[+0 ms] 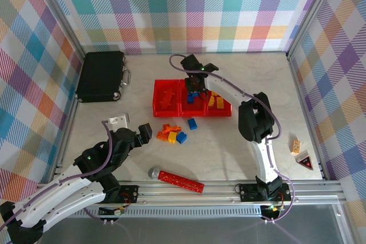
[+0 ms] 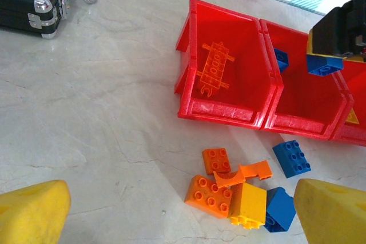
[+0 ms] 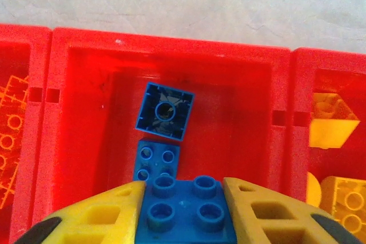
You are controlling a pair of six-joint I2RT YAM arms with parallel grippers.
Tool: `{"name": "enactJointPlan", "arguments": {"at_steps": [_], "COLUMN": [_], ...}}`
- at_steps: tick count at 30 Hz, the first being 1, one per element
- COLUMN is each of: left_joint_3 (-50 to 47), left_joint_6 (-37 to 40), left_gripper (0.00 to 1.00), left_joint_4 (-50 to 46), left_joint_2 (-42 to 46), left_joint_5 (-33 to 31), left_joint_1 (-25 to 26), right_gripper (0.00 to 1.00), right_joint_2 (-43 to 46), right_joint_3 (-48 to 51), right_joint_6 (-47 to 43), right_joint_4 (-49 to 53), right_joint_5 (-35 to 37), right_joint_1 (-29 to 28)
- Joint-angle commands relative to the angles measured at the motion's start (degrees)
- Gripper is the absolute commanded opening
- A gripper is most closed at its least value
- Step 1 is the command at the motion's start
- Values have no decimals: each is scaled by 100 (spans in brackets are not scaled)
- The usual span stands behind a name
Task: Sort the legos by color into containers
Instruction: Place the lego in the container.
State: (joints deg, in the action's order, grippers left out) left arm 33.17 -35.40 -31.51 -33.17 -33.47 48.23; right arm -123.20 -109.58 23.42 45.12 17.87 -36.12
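Three joined red containers stand mid-table. The left one holds orange pieces, the middle one two blue legos, and the right one yellow legos. My right gripper hangs over the middle container, shut on a blue brick. From above, this gripper sits at the row's back edge. A loose pile lies in front of the containers: orange bricks, a yellow brick and blue bricks. My left gripper is open just short of the pile, holding nothing.
A black case lies at the back left. A long red bar with a grey end rests near the front edge. A white block sits by my left arm. An orange brick and a small triangular piece lie at the far right.
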Motion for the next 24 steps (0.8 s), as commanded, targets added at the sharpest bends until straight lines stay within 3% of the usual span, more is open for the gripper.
{"name": "enactJointPlan", "arguments": {"at_steps": [1, 24], "left_joint_3": [50, 199], "left_joint_6": [-63, -223], "left_gripper": [100, 100], "left_joint_4": [-23, -275], "left_joint_2": [-36, -255], "left_joint_5": [41, 228], "left_joint_1": [-45, -46], "right_gripper": [26, 35], "right_joint_2": [26, -124], "right_joint_3": [-242, 295], "right_joint_6": [-219, -189], "right_joint_4": [10, -204], "right_joint_5": [-138, -631], "right_joint_1": [-44, -54]}}
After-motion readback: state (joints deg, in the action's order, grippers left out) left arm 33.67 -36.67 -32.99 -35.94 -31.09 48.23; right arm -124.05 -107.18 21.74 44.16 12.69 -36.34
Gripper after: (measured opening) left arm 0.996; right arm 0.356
